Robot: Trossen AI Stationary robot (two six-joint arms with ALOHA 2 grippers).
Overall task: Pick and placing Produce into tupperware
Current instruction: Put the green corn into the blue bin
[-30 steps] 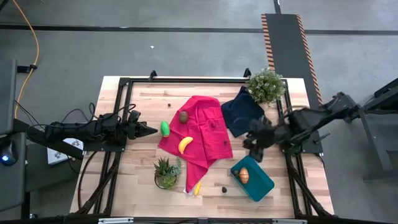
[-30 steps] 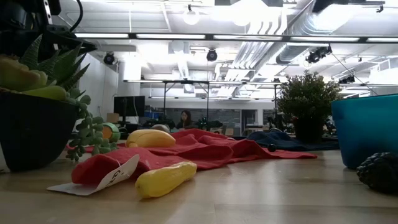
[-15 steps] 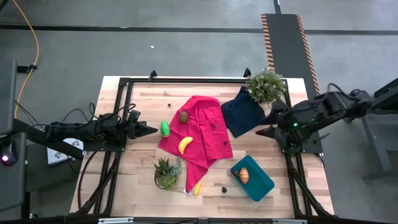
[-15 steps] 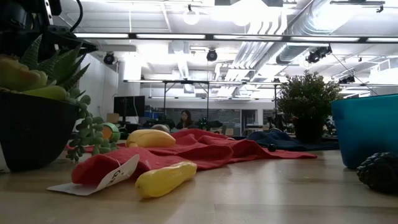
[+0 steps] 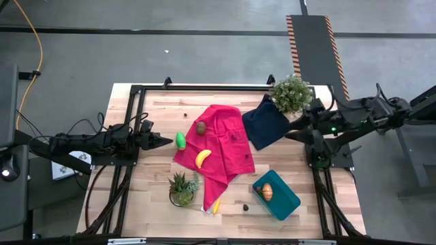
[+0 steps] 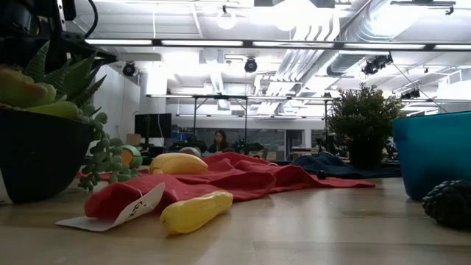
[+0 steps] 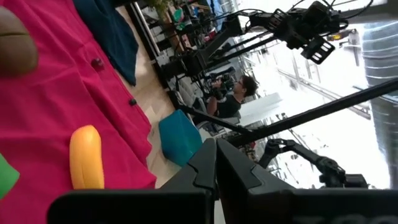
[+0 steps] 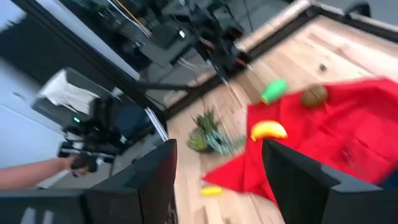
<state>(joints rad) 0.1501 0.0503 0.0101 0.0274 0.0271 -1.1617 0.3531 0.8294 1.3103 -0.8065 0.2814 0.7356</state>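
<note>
While open, right end effector (image 5: 291, 134) well apart from tupperware (image 5: 285, 203)

I couldn't identify the small dark lump (image 5: 246, 205) beside the tub (image 6: 431, 154), which the low view's edge cut off.

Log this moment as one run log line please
right gripper: open, empty, at table's right edge | left gripper: shut, beside green piece | tupperware: holds orange piece

Wooden table (image 5: 157, 204) — red cloth (image 5: 225, 146), tupperware (image 5: 286, 204), perhaps a pinecone (image 5: 246, 205)
</note>
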